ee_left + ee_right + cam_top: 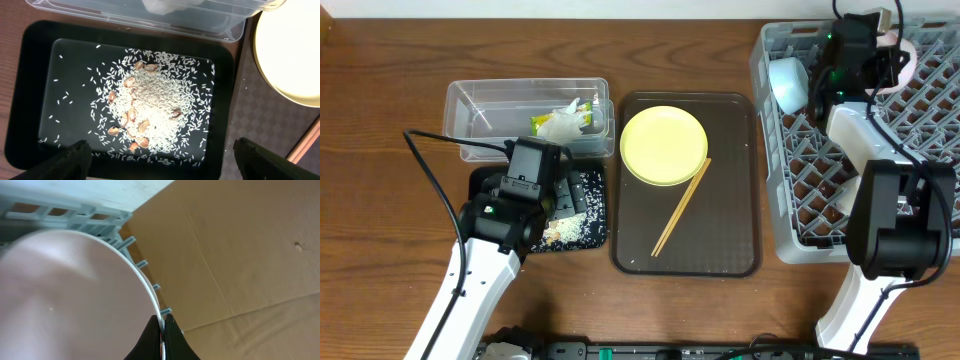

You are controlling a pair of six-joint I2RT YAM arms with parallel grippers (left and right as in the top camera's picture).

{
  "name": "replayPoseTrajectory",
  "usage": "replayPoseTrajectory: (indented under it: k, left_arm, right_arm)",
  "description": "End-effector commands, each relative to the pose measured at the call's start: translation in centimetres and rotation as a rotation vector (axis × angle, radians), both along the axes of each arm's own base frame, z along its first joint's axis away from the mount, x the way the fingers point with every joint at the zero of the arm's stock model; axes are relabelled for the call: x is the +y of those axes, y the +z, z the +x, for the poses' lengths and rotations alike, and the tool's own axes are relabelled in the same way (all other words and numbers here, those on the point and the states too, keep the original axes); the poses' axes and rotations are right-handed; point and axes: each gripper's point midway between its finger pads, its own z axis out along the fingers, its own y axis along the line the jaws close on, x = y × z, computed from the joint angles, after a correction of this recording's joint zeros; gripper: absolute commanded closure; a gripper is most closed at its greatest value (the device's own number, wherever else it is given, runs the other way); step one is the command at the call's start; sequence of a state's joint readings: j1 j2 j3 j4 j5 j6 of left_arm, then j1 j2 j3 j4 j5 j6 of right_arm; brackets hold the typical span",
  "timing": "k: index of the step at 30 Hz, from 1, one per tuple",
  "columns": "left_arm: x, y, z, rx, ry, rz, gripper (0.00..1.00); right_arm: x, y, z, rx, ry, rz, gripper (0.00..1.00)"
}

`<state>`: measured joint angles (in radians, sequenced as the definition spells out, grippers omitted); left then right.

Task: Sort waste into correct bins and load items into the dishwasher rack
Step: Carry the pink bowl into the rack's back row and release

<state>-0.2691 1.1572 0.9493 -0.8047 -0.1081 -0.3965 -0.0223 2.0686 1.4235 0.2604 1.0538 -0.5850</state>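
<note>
The left gripper (161, 146) is held over the black tray (30, 90) with its fingers (75, 157) spread wide and nothing between them. One finger is seen above the tray's near left corner and the other beyond its right rim. Rice grains (155, 107), mixed with a few brownish pieces, are heaped at the tray's middle, and loose grains are scattered out toward the walls. The clear tub (480, 115) is set just beyond the tray's far edge; whether the two touch cannot be told. The snack wrapper (567, 121) is lying in the tub's right end. The serving tray (720, 230) lies just to the right of both. The yellow plate (664, 146) is carried on its far left part, and the chopsticks (680, 208) are slanted from the plate's edge toward the near side. Open brown surface is noted across its right half. Broad table (380, 150) is exposed left of the tub, and only a narrow strip is seen between the serving tray and the dishwasher rack (767, 170). The light blue bowl (788, 84) is lodged in the rack's far left corner. The right gripper (162, 325) is pressed together on the rim of the pink bowl (75, 290), which is held at the rack's far edge, close beside the upright pegs (145, 262).
</note>
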Motion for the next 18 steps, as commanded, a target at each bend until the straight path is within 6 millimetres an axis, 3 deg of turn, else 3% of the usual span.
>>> replayPoseTrajectory:
  k: [1, 9, 13, 18]
  left_arm:
    - [0.3, 0.2, 0.1, -0.006, 0.018, 0.002, 0.07]
    - [0.3, 0.2, 0.1, -0.006, 0.017, 0.001, 0.07]
    - [0.3, 0.2, 0.1, -0.006, 0.018, 0.002, 0.07]
    - [0.3, 0.2, 0.1, -0.006, 0.018, 0.002, 0.07]
  right_arm:
    - [1.3, -1.4, 0.8, 0.054, 0.051, 0.007, 0.99]
    - [3.6, -2.8, 0.9, 0.031, 0.071, 0.059, 0.95]
    - [5.7, -3.2, 1.1, 0.064, 0.110, 0.058, 0.70]
    - [7.7, -3.8, 1.0, 0.082, 0.137, 0.075, 0.62]
